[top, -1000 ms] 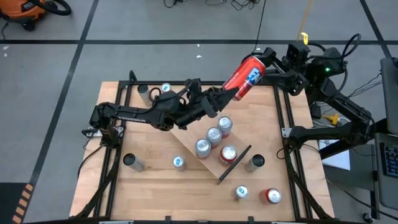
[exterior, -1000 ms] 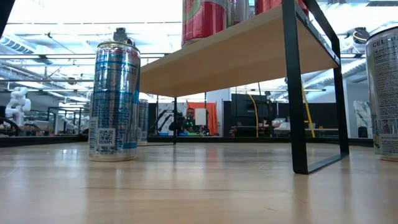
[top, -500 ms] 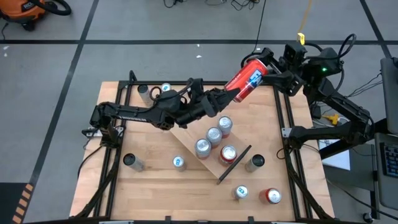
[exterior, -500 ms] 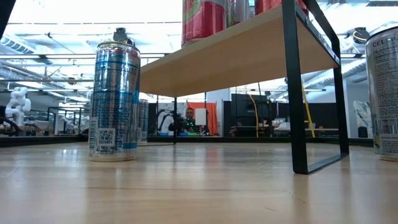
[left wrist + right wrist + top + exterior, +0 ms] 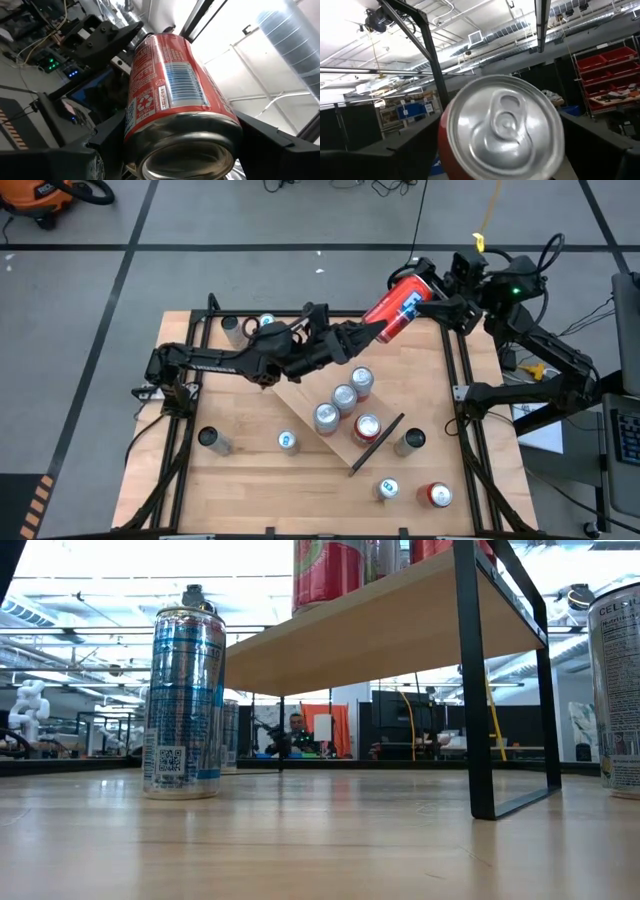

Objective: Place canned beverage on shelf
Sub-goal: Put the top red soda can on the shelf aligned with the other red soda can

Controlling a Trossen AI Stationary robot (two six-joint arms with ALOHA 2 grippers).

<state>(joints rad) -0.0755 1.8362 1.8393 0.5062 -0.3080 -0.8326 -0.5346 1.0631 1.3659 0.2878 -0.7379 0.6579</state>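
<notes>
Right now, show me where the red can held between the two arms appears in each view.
High view: red can tilted above the table's far edge, between both grippers.
Low view: not in it.
Left wrist view: fills the centre, base nearest.
Right wrist view: centre, pull-tab top facing the camera.
Shared landmark: the left gripper at its base, the right gripper at its top.

Grey tiled floor (image 5: 200, 220) with dark seams around the desk (image 5: 250, 480); orange vacuum (image 5: 45, 198) in a corner; ceiling ducts (image 5: 520, 32) and beams overhead; red bins (image 5: 607, 62) on racking; bright ceiling light.
</notes>
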